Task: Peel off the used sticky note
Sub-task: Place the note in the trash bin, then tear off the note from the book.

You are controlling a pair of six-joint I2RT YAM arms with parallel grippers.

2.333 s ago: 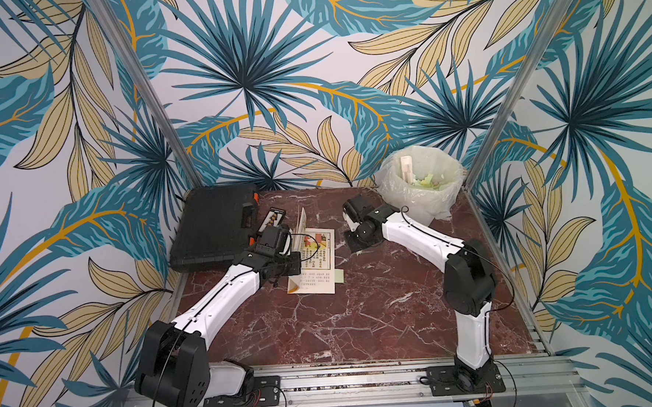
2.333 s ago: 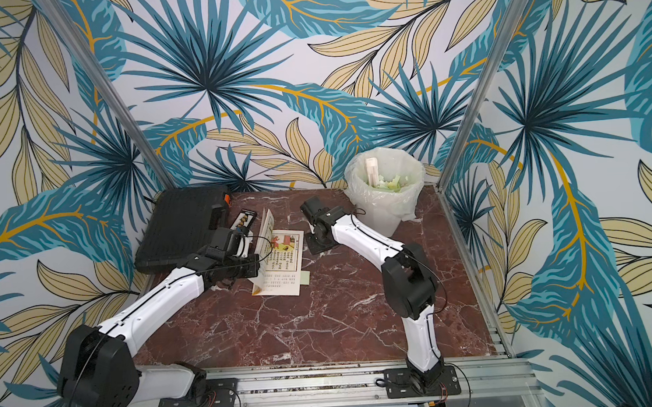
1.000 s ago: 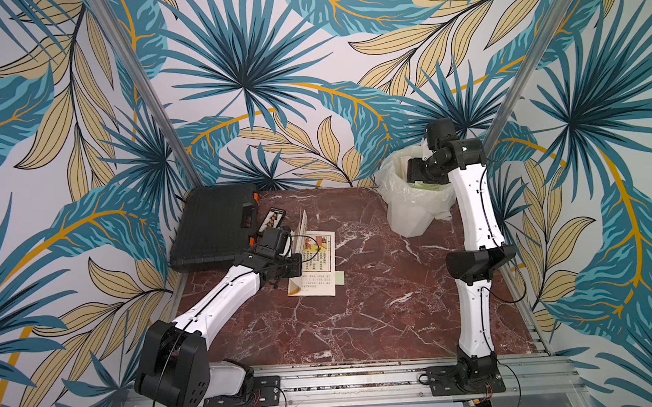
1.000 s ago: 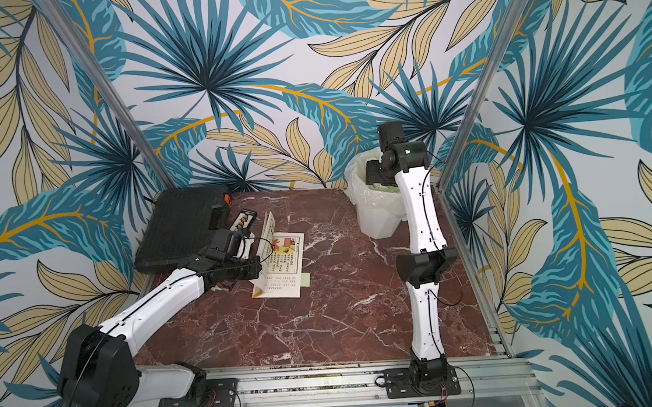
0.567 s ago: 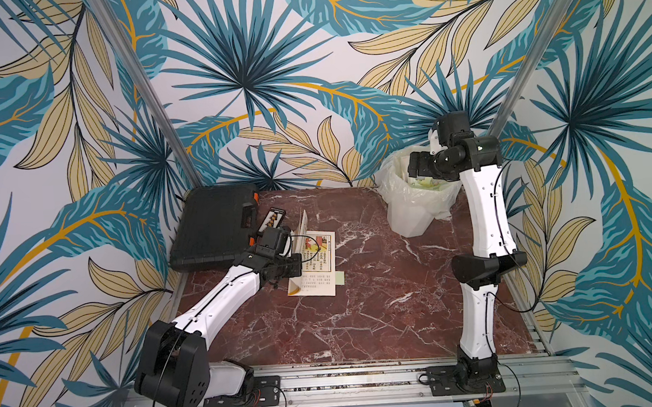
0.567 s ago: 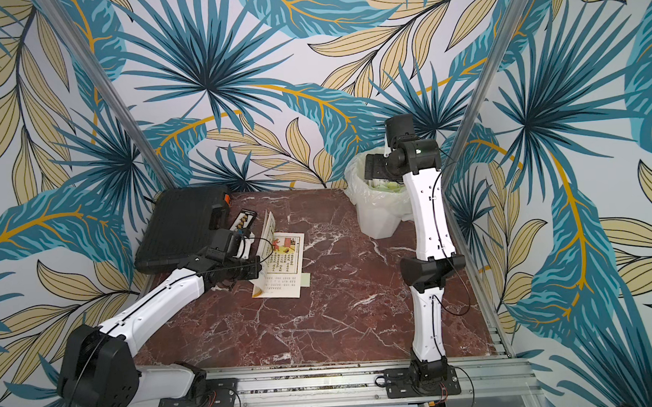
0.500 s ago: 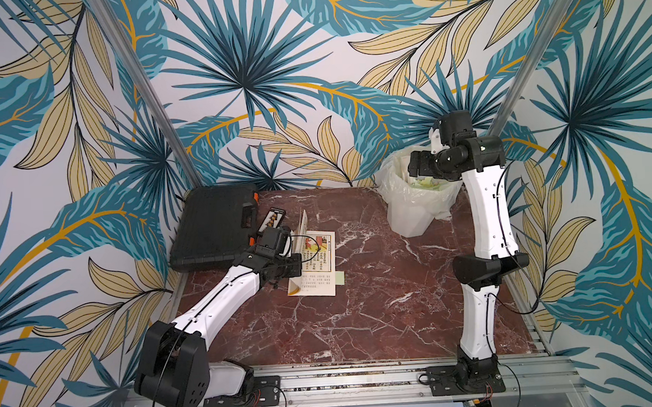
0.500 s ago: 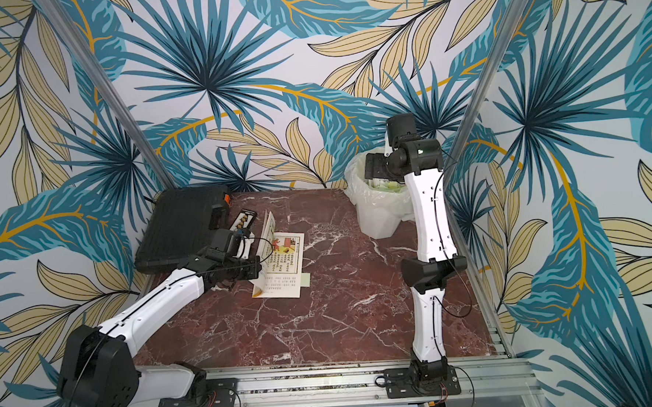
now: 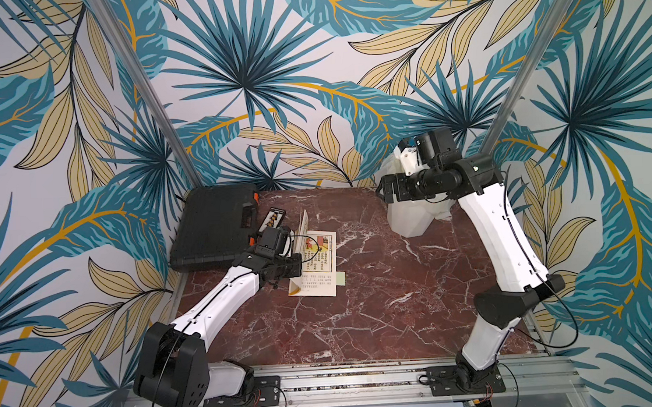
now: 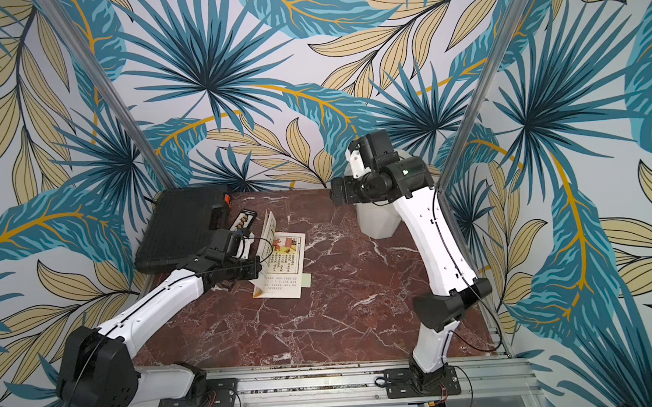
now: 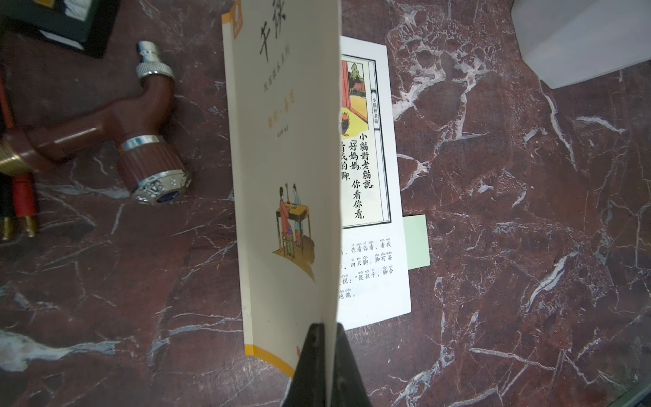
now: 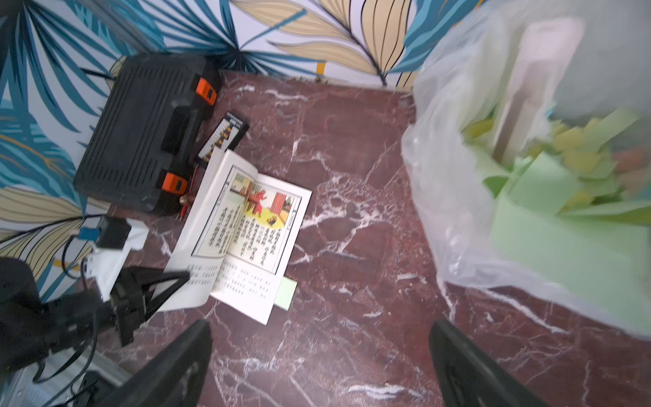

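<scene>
The left jaws are clenched on the near edge of the booklet's lifted leaf, holding it upright over the open page. The pale green sticky note sticks out past that page's right edge, toward its near corner, flat on the marble surface; both top views show it. The right jaws hang spread wide, grasping nothing, raised by the bag-lined bin at the far right. 1 black case lies far left.
</scene>
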